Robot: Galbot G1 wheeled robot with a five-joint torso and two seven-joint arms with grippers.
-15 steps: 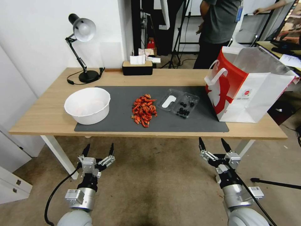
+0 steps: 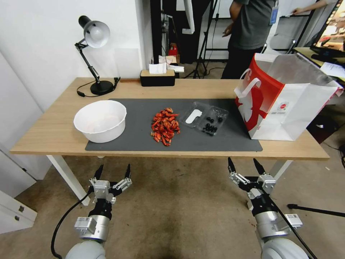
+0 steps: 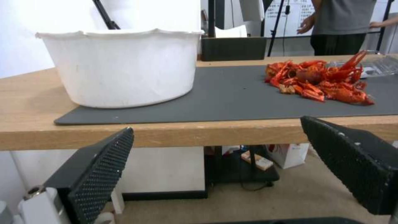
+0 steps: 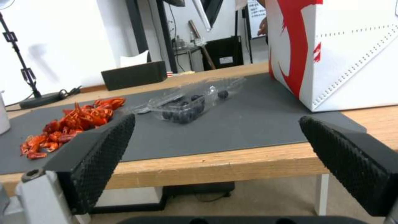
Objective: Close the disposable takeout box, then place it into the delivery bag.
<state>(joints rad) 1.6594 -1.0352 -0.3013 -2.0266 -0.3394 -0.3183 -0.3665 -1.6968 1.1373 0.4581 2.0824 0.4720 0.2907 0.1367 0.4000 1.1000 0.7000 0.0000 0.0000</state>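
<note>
1. Wooden table [image 2: 54,133] with a gray mat [image 2: 143,142] on top, white wall behind.
2. Hard to make out: clear takeout box [image 2: 205,118], see-through, lid side and berry side flat open; far half cut off behind red crawfish pile [image 3: 321,82] in the left wrist view.
3. Left gripper [image 2: 112,171] low, before the table's front edge, fingers spread wide, holding nothing.
4. Right gripper [image 2: 243,164] same pose near the front right edge, wide open too.
5. Box on the mat, right of middle, long side running toward the delivery bag [image 2: 284,108].
6. Bag upright at the table's right edge, mouth open.
7. White bowl [image 2: 100,120] near the mat's left edge.
</note>
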